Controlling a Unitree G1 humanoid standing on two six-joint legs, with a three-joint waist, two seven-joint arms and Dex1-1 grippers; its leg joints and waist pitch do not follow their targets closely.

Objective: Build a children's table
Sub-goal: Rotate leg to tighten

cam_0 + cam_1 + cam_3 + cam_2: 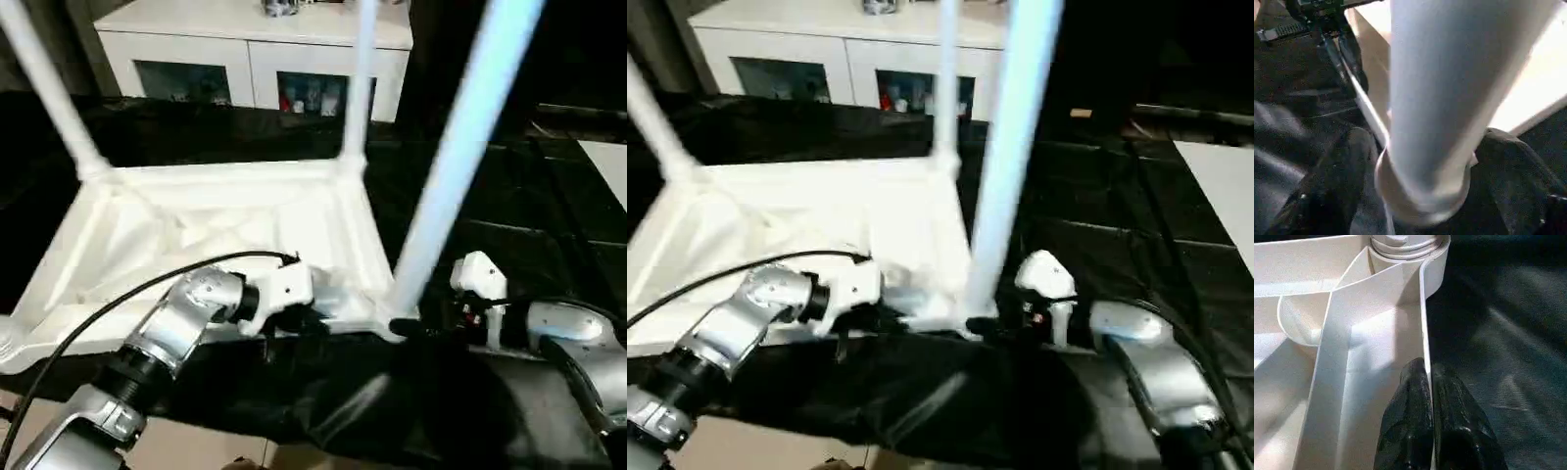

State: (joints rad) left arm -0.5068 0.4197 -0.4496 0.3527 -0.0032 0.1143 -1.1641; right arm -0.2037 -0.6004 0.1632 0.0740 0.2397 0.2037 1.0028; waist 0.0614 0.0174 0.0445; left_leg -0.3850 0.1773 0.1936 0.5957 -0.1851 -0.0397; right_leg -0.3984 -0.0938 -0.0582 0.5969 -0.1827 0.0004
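Your tabletop (216,230) lies upside down on the black surface (549,225), w/ four legs standing up in its corner sockets. Your left gripper (1427,382) has its fingers pinched tight on the tabletop's near rim. Your right gripper (1422,161) sits at the near-right leg (460,147), fingers spread wide either side of its base, no clamp on it.

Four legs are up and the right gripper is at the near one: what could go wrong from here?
1. The right gripper has a finger on each side of the near leg at its base; if the leg is not fully seated it could tilt or drop out.
2. The left gripper pinches only the thin rim of the tabletop; a slip might let it shift on the black cloth.
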